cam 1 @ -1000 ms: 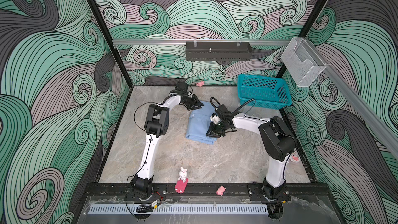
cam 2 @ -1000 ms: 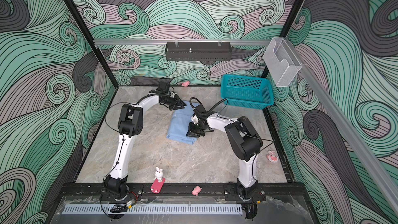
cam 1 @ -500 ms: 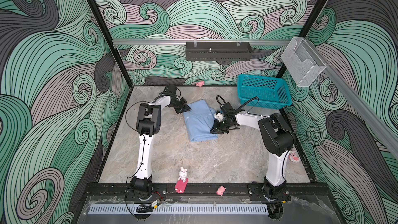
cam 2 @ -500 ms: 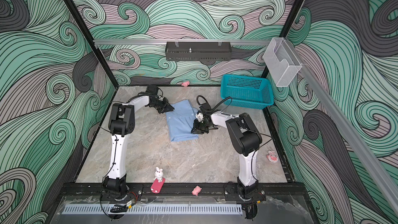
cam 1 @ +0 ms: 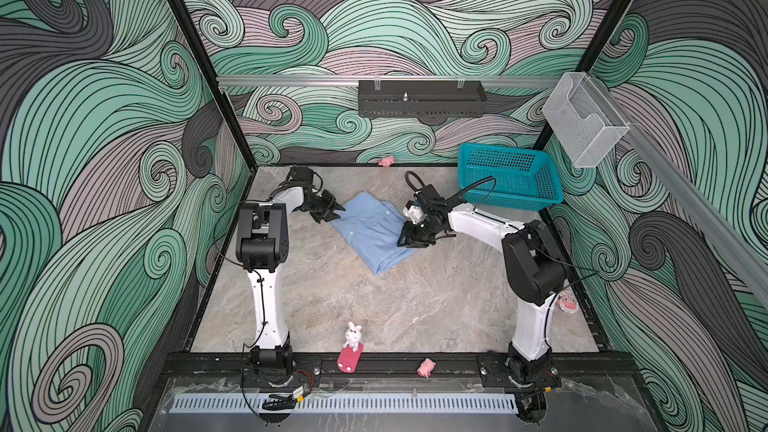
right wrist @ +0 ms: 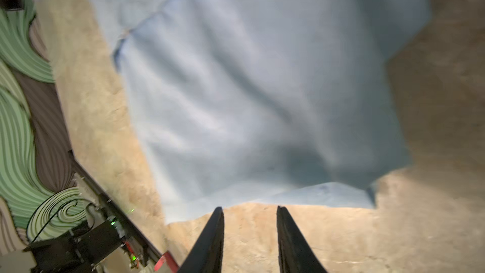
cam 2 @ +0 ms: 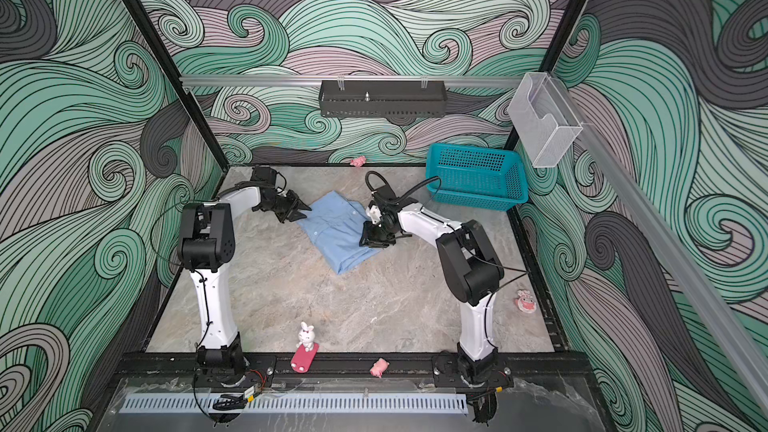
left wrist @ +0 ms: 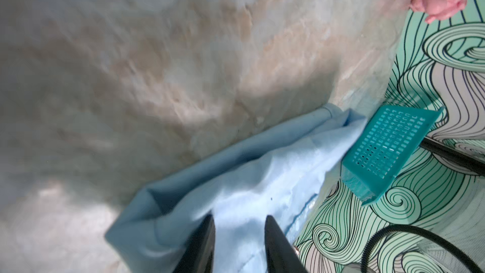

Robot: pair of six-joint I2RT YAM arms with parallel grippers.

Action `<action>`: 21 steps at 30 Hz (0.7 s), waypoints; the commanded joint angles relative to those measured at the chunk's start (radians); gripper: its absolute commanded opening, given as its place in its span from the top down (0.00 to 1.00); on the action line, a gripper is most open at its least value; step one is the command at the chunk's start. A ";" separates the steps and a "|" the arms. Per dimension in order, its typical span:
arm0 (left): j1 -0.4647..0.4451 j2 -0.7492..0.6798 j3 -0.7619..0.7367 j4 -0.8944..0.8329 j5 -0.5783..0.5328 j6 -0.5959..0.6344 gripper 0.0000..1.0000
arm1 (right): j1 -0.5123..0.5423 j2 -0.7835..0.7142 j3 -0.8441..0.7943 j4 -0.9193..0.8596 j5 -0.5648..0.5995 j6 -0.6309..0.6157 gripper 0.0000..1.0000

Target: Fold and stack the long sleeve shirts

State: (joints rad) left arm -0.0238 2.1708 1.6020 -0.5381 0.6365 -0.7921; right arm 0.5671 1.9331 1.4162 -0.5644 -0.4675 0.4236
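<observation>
Light blue shirt [cam 1: 370, 230], roughly folded, flat on marble table [cam 1: 374, 297], near teal basket [cam 1: 511, 178]. Left gripper [cam 1: 334, 213]: jaws apart at shirt's left corner. Right gripper [cam 1: 409, 238]: jaws apart at right edge, empty.

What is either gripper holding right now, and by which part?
Nothing. The right gripper stands open just off the edge of the shirt; the left gripper is open too, jaws apart over it, pinching no fold.

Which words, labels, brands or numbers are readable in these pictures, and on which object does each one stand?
No text can be read anywhere.
Light blue shirt: no label or print shows.
Teal basket: only a grid of holes, no letters.
Red base under the rabbit figure: no print shows.
</observation>
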 commanded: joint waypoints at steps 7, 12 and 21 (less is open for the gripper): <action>-0.051 -0.029 -0.016 0.100 0.078 -0.069 0.62 | 0.103 0.108 0.156 0.040 -0.137 0.104 0.69; -0.055 0.044 -0.013 0.124 0.110 -0.086 0.63 | 0.116 0.188 0.084 0.075 -0.150 0.117 0.74; -0.041 0.123 0.013 0.049 0.042 -0.056 0.66 | 0.110 0.225 -0.138 0.104 -0.083 0.075 0.77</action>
State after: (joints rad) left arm -0.0734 2.2536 1.5909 -0.4274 0.7444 -0.8650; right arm 0.6746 2.1025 1.3518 -0.3916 -0.6415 0.5228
